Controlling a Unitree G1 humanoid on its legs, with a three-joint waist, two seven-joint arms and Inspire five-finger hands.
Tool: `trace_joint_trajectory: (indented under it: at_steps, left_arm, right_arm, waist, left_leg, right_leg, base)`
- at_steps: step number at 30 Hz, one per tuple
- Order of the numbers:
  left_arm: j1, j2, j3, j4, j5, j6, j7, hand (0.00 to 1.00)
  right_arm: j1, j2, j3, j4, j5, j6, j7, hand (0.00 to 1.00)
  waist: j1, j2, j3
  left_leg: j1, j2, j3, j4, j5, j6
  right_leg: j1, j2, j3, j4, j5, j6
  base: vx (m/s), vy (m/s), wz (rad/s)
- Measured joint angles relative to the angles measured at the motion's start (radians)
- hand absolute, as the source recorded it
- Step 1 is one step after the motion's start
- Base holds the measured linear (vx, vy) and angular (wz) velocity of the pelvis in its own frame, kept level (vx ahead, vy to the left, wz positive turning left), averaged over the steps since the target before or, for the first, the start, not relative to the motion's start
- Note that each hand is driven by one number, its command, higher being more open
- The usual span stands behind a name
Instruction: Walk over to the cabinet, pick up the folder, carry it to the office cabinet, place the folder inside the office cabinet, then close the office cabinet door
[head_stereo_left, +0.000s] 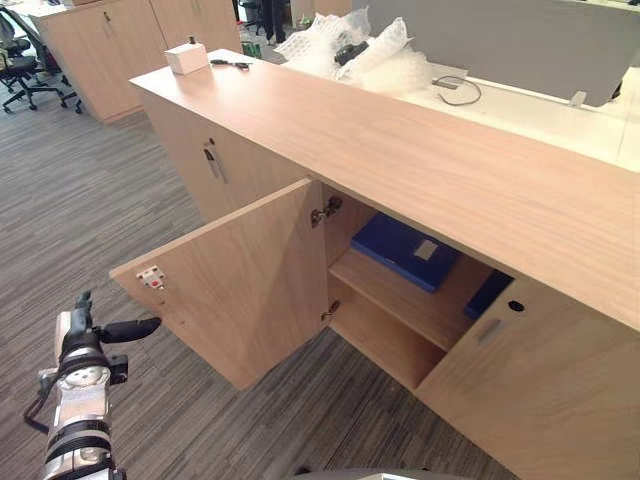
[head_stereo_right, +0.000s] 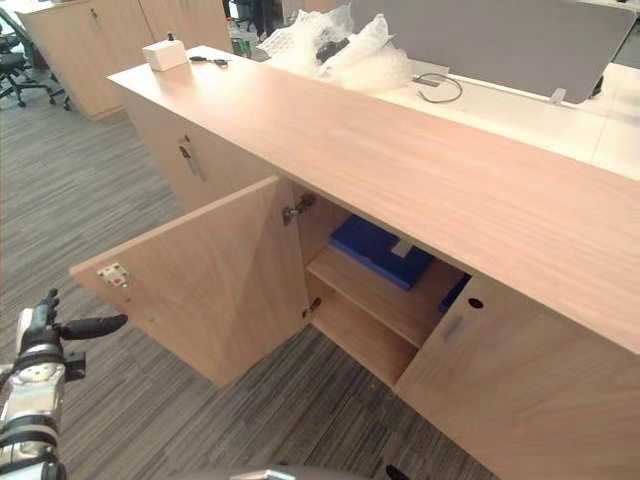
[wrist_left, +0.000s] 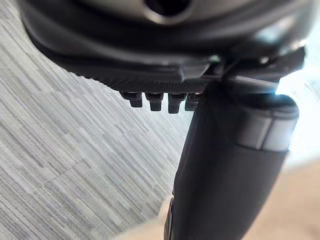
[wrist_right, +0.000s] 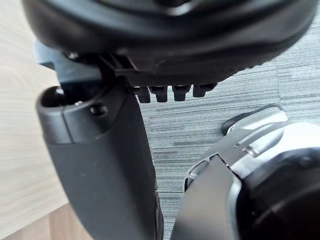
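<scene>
The wooden office cabinet (head_stereo_left: 430, 170) stands before me with its left door (head_stereo_left: 240, 285) swung wide open. A blue folder (head_stereo_left: 405, 250) lies flat on the upper shelf inside, and another blue item (head_stereo_left: 488, 293) shows beside it behind the shut right door (head_stereo_left: 540, 390). My left hand (head_stereo_left: 82, 335) hangs low at the lower left, just short of the open door's outer edge, fingers relaxed and thumb pointing at the door, holding nothing. In the right wrist view my right hand (wrist_right: 100, 165) is over the carpet beside the wood, also empty with relaxed fingers.
On the cabinet top sit a small white box (head_stereo_left: 187, 58) and a black tool (head_stereo_left: 232, 64); bubble wrap (head_stereo_left: 345, 45) and a cable (head_stereo_left: 457, 88) lie on the white desk behind it. Office chairs (head_stereo_left: 20, 70) and more wooden cabinets (head_stereo_left: 110, 40) stand at the far left. Grey carpet (head_stereo_left: 90, 200) lies in front.
</scene>
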Motion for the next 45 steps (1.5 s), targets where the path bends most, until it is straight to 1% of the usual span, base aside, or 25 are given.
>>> trace_joint_trajectory:
  at_steps: [1, 2, 3, 4, 6, 7, 9, 11, 14, 15, 16, 22, 25, 27, 28, 30, 31, 33, 34, 35, 36, 39, 40, 42, 45]
  left_arm:
    - [-0.001, 0.004, -0.02, -0.025, -0.003, -0.001, -0.002, 1.0]
    - [-0.003, 0.002, -0.061, -0.052, -0.028, -0.003, -0.014, 1.0]
    - [-0.001, 0.005, -0.055, -0.049, -0.054, 0.018, -0.017, 1.0]
    - [-0.001, 0.007, -0.056, -0.049, -0.059, 0.018, -0.02, 1.0]
    - [0.0, 0.013, -0.068, -0.05, -0.13, 0.017, -0.068, 1.0]
    - [0.0, 0.016, -0.075, -0.05, -0.15, 0.017, -0.078, 1.0]
    - [0.0, 0.055, -0.133, -0.05, -0.189, 0.017, -0.098, 1.0]
    - [0.0, 0.119, -0.193, -0.05, -0.274, 0.013, -0.148, 1.0]
    - [-0.005, 0.179, -0.243, -0.05, -0.364, 0.001, -0.192, 1.0]
    - [-0.007, 0.187, -0.254, -0.05, -0.371, -0.003, -0.194, 1.0]
    - [-0.008, 0.194, -0.265, -0.05, -0.371, -0.01, -0.201, 1.0]
    - [-0.023, 0.201, -0.326, -0.059, -0.369, -0.026, -0.203, 1.0]
    - [-0.006, 0.208, -0.369, -0.111, -0.392, -0.026, -0.204, 1.0]
    - [0.041, 0.248, -0.423, -0.196, -0.469, -0.026, -0.228, 1.0]
    - [0.046, 0.262, -0.443, -0.215, -0.492, -0.026, -0.24, 1.0]
    - [0.073, 0.322, -0.531, -0.3, -0.583, -0.025, -0.267, 1.0]
    - [0.081, 0.34, -0.551, -0.32, -0.614, -0.024, -0.28, 1.0]
    - [0.105, 0.405, -0.623, -0.4, -0.713, -0.024, -0.327, 1.0]
    - [0.112, 0.419, -0.64, -0.419, -0.734, -0.024, -0.341, 1.0]
    - [0.123, 0.443, -0.668, -0.448, -0.794, -0.022, -0.379, 1.0]
    - [0.125, 0.454, -0.688, -0.459, -0.814, -0.022, -0.395, 1.0]
    - [0.13, 0.479, -0.81, -0.56, -0.89, -0.009, -0.485, 1.0]
    - [0.13, 0.478, -0.844, -0.61, -0.891, -0.004, -0.502, 1.0]
    - [0.13, 0.478, -0.882, -0.641, -0.915, -0.002, -0.528, 1.0]
    - [0.117, 0.457, -0.98, -0.698, -1.005, 0.019, -0.6, 1.0]
  right_arm:
    - [0.001, 0.005, 0.006, 0.001, 0.0, 0.0, 0.0, 1.0]
    - [0.003, 0.009, 0.005, 0.006, 0.001, 0.002, 0.002, 1.0]
    - [0.006, 0.002, 0.008, 0.007, 0.001, 0.0, 0.003, 1.0]
    - [0.009, 0.001, 0.008, 0.006, 0.001, 0.0, 0.003, 1.0]
    - [0.024, -0.008, 0.008, -0.002, 0.001, 0.0, 0.003, 1.0]
    - [0.028, -0.009, 0.008, -0.003, 0.001, -0.001, 0.003, 1.0]
    - [0.037, -0.006, 0.011, -0.003, 0.001, -0.004, 0.003, 1.0]
    - [0.04, -0.003, 0.014, -0.001, 0.001, -0.005, 0.003, 1.0]
    - [0.045, 0.0, 0.029, -0.002, 0.001, -0.007, 0.01, 1.0]
    - [0.045, 0.0, 0.029, -0.002, 0.001, -0.008, 0.014, 1.0]
    - [0.047, 0.0, 0.029, -0.002, 0.001, -0.008, 0.02, 1.0]
    - [0.059, 0.008, 0.038, -0.002, 0.003, -0.02, 0.03, 1.0]
    - [0.067, 0.008, 0.049, -0.002, 0.006, -0.026, 0.038, 1.0]
    - [0.075, 0.008, 0.05, -0.003, 0.005, -0.031, 0.043, 1.0]
    - [0.077, 0.007, 0.05, -0.003, 0.005, -0.032, 0.044, 1.0]
    - [0.078, -0.004, 0.059, 0.001, 0.0, -0.033, 0.049, 1.0]
    - [0.078, -0.006, 0.067, 0.002, 0.0, -0.033, 0.053, 1.0]
    - [0.077, -0.019, 0.089, 0.003, -0.002, -0.031, 0.068, 1.0]
    - [0.076, -0.021, 0.092, 0.003, -0.002, -0.03, 0.071, 1.0]
    - [0.075, -0.022, 0.097, 0.004, -0.003, -0.03, 0.078, 1.0]
    - [0.075, -0.023, 0.097, 0.004, -0.003, -0.03, 0.081, 1.0]
    - [0.061, -0.044, 0.125, 0.02, -0.011, -0.032, 0.087, 1.0]
    - [0.049, -0.051, 0.137, 0.021, -0.027, -0.031, 0.087, 1.0]
    - [0.037, -0.053, 0.143, 0.021, -0.044, -0.032, 0.087, 1.0]
    - [0.027, -0.052, 0.165, 0.019, -0.045, -0.039, 0.087, 1.0]
  waist:
    - [-0.001, -0.016, -0.001]
    - [-0.004, -0.017, -0.007]
    - [0.0, -0.014, -0.013]
    - [0.002, -0.01, -0.012]
    - [0.018, 0.01, -0.013]
    - [0.023, 0.011, -0.014]
    - [0.035, 0.008, -0.017]
    - [0.044, -0.004, -0.023]
    - [0.044, -0.018, -0.032]
    - [0.045, -0.019, -0.033]
    - [0.044, -0.024, -0.036]
    - [0.047, -0.032, -0.041]
    - [0.056, -0.033, -0.041]
    - [0.062, -0.036, -0.043]
    - [0.065, -0.037, -0.043]
    - [0.085, -0.038, -0.044]
    - [0.09, -0.038, -0.044]
    - [0.103, -0.037, -0.044]
    - [0.105, -0.037, -0.044]
    - [0.105, -0.036, -0.044]
    - [0.105, -0.036, -0.044]
    - [0.097, -0.029, -0.047]
    - [0.082, -0.028, -0.048]
    - [0.063, -0.025, -0.05]
    - [0.024, -0.018, -0.062]
  left_leg:
    - [-0.001, -0.009, 0.0, 0.0, -0.002, -0.012]
    - [0.0, -0.004, -0.008, -0.003, 0.003, -0.026]
    - [0.001, 0.001, 0.0, -0.006, 0.005, -0.03]
    - [0.001, 0.005, 0.0, -0.006, 0.007, -0.035]
    - [-0.004, 0.018, 0.0, -0.006, 0.01, -0.047]
    - [-0.003, 0.02, 0.0, -0.006, 0.01, -0.05]
    - [-0.001, 0.023, -0.003, -0.006, 0.01, -0.054]
    - [-0.001, 0.023, -0.004, -0.006, 0.01, -0.056]
    - [-0.002, 0.014, -0.002, -0.005, 0.009, -0.056]
    - [-0.002, 0.012, -0.002, -0.005, 0.009, -0.056]
    - [-0.002, 0.007, 0.0, -0.005, 0.009, -0.056]
    - [-0.002, -0.01, 0.001, -0.006, 0.011, -0.053]
    - [-0.005, -0.015, -0.003, -0.006, 0.012, -0.044]
    - [-0.013, -0.022, -0.014, -0.006, 0.013, -0.036]
    - [-0.016, -0.024, -0.018, -0.006, 0.014, -0.034]
    - [-0.02, -0.033, -0.024, -0.006, 0.014, -0.029]
    - [-0.02, -0.036, -0.025, -0.006, 0.014, -0.026]
    - [-0.025, -0.046, -0.029, -0.006, 0.014, -0.022]
    - [-0.026, -0.05, -0.031, -0.006, 0.014, -0.021]
    - [-0.028, -0.055, -0.033, -0.006, 0.014, -0.012]
    - [-0.029, -0.058, -0.035, -0.006, 0.014, -0.01]
    - [-0.034, -0.073, -0.031, -0.006, 0.012, 0.005]
    - [-0.034, -0.077, -0.028, -0.006, 0.01, 0.008]
    - [-0.034, -0.079, -0.024, -0.006, 0.008, 0.01]
    - [-0.036, -0.08, -0.008, -0.006, 0.004, 0.016]
  right_leg:
    - [-0.017, -0.023, 0.01, -0.016, 0.044, 0.025]
    - [-0.008, -0.02, 0.022, -0.021, 0.033, 0.035]
    - [-0.008, -0.009, 0.027, -0.028, 0.027, 0.026]
    - [-0.006, -0.005, 0.027, -0.033, 0.027, 0.025]
    - [-0.004, 0.01, 0.026, -0.043, 0.027, 0.023]
    - [-0.002, 0.012, 0.026, -0.044, 0.028, 0.023]
    - [0.003, 0.016, 0.024, -0.047, 0.028, 0.023]
    - [0.004, 0.013, 0.024, -0.047, 0.028, 0.023]
    - [0.004, 0.003, 0.025, -0.051, 0.033, 0.032]
    - [0.005, 0.001, 0.025, -0.053, 0.035, 0.034]
    - [0.007, -0.004, 0.025, -0.056, 0.038, 0.039]
    - [0.008, -0.023, 0.024, -0.06, 0.049, 0.054]
    - [0.008, -0.027, 0.02, -0.063, 0.054, 0.058]
    - [0.008, -0.032, 0.007, -0.068, 0.056, 0.061]
    - [0.008, -0.033, 0.002, -0.069, 0.057, 0.063]
    - [0.009, -0.042, -0.007, -0.069, 0.061, 0.07]
    - [0.009, -0.044, -0.008, -0.069, 0.063, 0.072]
    - [0.009, -0.056, -0.016, -0.069, 0.069, 0.082]
    - [0.009, -0.058, -0.017, -0.069, 0.071, 0.084]
    - [0.009, -0.063, -0.021, -0.069, 0.074, 0.089]
    - [0.009, -0.066, -0.022, -0.069, 0.075, 0.092]
    - [0.004, -0.082, -0.021, -0.069, 0.089, 0.104]
    - [0.003, -0.086, -0.018, -0.069, 0.092, 0.102]
    - [0.001, -0.087, -0.01, -0.07, 0.094, 0.1]
    - [-0.006, -0.087, -0.001, -0.081, 0.1, 0.091]
  base:
    - [-0.06, -0.155, 0.14]
    - [-0.03, -0.177, 0.01]
    - [-0.02, -0.174, 0.01]
    - [-0.04, -0.147, -0.08]
    - [-0.04, -0.111, 0.03]
    - [-0.02, -0.087, 0.03]
    - [-0.02, -0.046, 0.04]
    - [-0.01, 0.0, 0.02]
    - [-0.01, 0.047, 0.0]
    - [-0.02, 0.066, 0.01]
    - [-0.02, 0.072, 0.01]
    - [-0.05, 0.066, 0.02]
    - [-0.07, 0.039, 0.06]
    - [-0.05, 0.026, 0.18]
    - [-0.03, 0.021, 0.23]
    - [-0.03, 0.04, 0.15]
    - [-0.03, 0.055, 0.07]
    - [-0.03, 0.063, 0.11]
    - [-0.04, 0.071, 0.13]
    - [-0.04, 0.06, 0.09]
    - [-0.06, 0.078, 0.11]
    - [-0.08, 0.091, 0.0]
    - [-0.07, 0.079, -0.07]
    - [-0.05, 0.057, -0.12]
    - [-0.02, 0.034, -0.19]
